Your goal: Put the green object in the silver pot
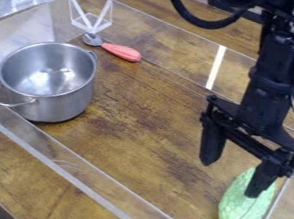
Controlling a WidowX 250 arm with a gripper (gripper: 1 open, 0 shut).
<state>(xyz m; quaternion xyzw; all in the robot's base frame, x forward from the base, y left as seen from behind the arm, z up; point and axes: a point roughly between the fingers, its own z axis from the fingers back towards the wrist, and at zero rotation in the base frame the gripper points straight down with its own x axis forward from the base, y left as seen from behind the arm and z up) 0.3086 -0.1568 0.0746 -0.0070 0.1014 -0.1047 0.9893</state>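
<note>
While silver pot (43, 79) sits empty, wide-spread end effector (235, 174) hangs over green object (246, 204).

The black arm comes down from the upper right of the view, its wrist held close to vertical. The end effector (237, 165) points steeply downward with its two dark fingers (213, 145) spread wide apart, nothing clamped between them. One finger hangs to the left, the other lower and to the right.

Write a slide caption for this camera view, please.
Open gripper poised over the green object, silver pot empty across the table.
</note>
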